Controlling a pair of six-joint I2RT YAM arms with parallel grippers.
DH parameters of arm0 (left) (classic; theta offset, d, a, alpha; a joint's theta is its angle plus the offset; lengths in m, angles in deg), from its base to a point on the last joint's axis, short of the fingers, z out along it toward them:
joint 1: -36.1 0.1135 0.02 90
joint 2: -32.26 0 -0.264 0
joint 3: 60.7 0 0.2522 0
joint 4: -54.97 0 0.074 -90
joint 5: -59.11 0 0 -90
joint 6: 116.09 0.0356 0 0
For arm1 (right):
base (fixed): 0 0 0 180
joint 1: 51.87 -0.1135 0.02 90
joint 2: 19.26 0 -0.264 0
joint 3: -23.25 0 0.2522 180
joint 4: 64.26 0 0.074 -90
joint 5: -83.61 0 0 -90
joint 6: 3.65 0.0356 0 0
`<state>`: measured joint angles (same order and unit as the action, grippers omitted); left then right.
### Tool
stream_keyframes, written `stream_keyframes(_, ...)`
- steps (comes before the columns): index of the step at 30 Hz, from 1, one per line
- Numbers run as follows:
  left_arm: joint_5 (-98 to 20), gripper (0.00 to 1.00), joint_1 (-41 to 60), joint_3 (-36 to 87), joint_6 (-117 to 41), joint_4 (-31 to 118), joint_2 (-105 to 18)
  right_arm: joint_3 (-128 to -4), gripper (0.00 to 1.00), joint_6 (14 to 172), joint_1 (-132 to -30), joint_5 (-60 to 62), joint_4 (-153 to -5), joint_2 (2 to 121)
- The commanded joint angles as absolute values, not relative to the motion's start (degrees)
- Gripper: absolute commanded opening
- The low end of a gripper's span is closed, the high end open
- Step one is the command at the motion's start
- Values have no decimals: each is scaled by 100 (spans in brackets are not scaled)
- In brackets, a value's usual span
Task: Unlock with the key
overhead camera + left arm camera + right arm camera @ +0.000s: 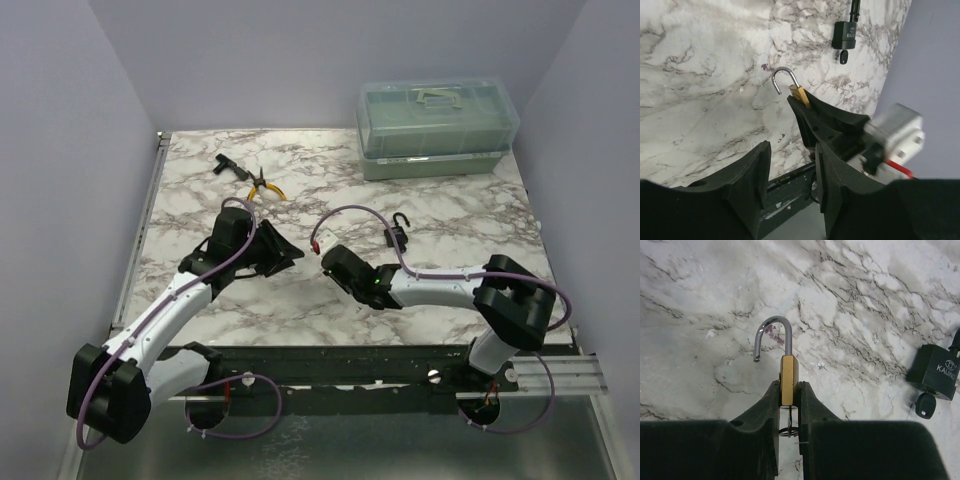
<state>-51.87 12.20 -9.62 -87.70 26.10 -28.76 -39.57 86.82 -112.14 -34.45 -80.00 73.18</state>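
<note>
right end effector [789,399] clamped on brass padlock [788,377], shackle [771,332] swung free; left end effector [791,167] fingers apart, empty, near lock; key itself hidden, only ring [788,431] shows under lock body, key prob in keyhole; imo left should back straight off, no snagging ring

One brass padlock [789,382], one black padlock [936,371], one pliers [266,187], one plastic box [437,125].
</note>
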Motion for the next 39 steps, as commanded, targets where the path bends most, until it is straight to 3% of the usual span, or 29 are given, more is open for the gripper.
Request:
stream_keyframes(1,-4381,46,1281,-291,-7867,1450,-2476,-4323,0,8950,-11208,-3975,-8237,7649)
stream_keyframes(20,-2055,49,1290,882,-5954,-148,-1905,-5104,1,8688,-11208,-4688,-9201,9075)
stream_keyframes(26,-1658,50,1285,573,-5733,23,-1800,-5198,29,8687,-11208,-4645,-9302,9102)
stream_keyframes(29,-1656,50,1290,534,-5710,82,-1787,-5208,37,8692,-11208,-4587,-9346,9034)
stream_keyframes(33,-1652,50,1300,501,-5664,179,-1771,-5225,45,8731,-11209,-4473,-9399,8904)
stream_keyframes(39,-1685,50,1333,483,-5644,205,-1814,-5234,48,8894,-11208,-4030,-9549,8598)
